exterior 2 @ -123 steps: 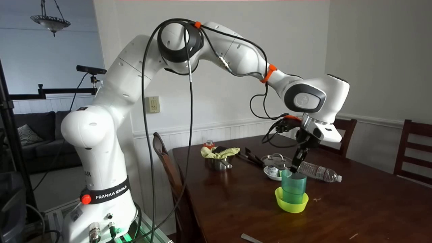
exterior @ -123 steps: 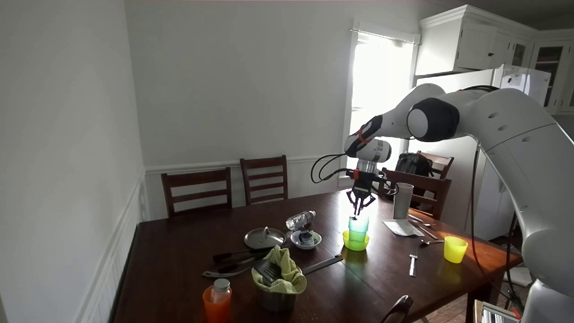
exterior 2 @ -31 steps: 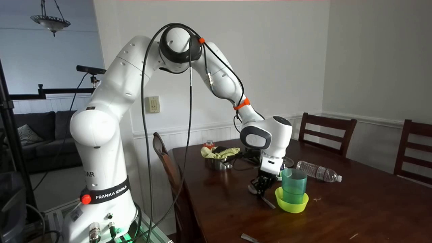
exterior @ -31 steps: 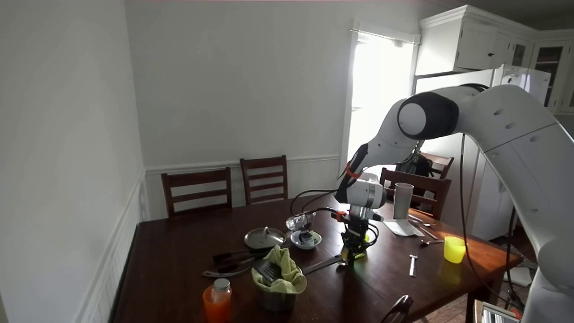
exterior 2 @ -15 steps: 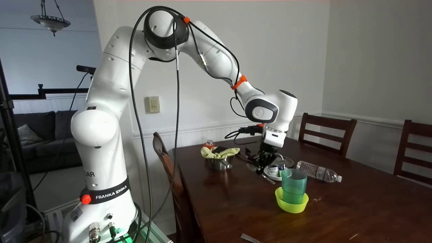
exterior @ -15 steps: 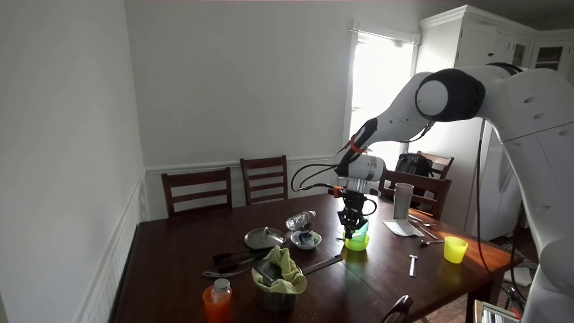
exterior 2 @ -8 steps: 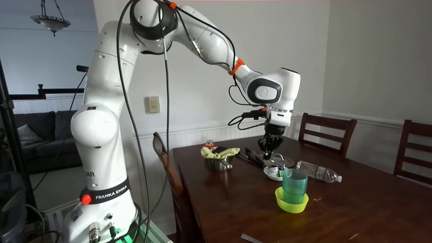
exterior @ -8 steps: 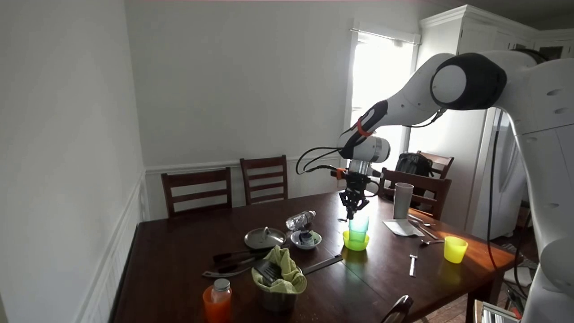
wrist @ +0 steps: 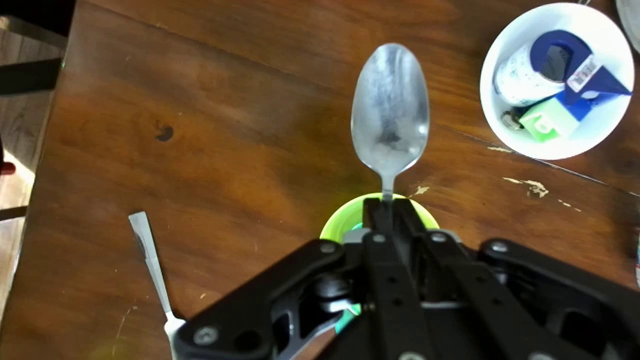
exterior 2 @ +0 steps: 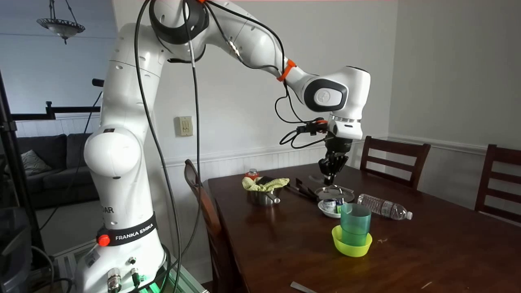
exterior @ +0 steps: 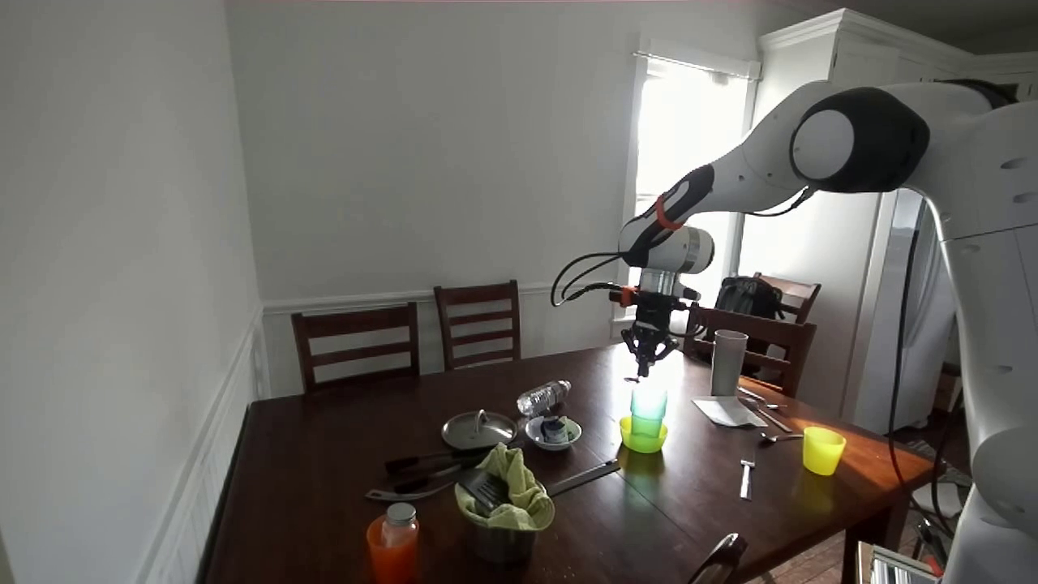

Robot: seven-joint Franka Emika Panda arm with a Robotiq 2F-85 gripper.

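My gripper (exterior: 643, 373) is shut on the handle of a metal spoon (wrist: 390, 105); its bowl points forward in the wrist view. The fingertips (wrist: 389, 210) are in the air above the table. Below them stands a yellow-green bowl (wrist: 340, 220), mostly hidden by the fingers. A teal see-through cup (exterior 2: 355, 221) stands upright in that bowl (exterior 2: 352, 250). In this exterior view my gripper (exterior 2: 329, 179) is up and to the left of the cup, apart from it. A white bowl (wrist: 492, 90) with small packages in it stands close by.
A clear bottle (exterior: 544, 398) lies beside a pot lid (exterior: 466, 434). A pot (exterior: 499, 547) with a green cloth, an orange cup (exterior: 393, 564), a yellow cup (exterior: 823, 451) and a tall grey cup (exterior: 728, 362) stand on the table (exterior: 324, 454). A utensil handle (wrist: 152, 265) lies at left.
My gripper was above the teal cup, then low by the table beside the bowl. Since then it has risen with the spoon in it. The cup and bowl stand about where they were.
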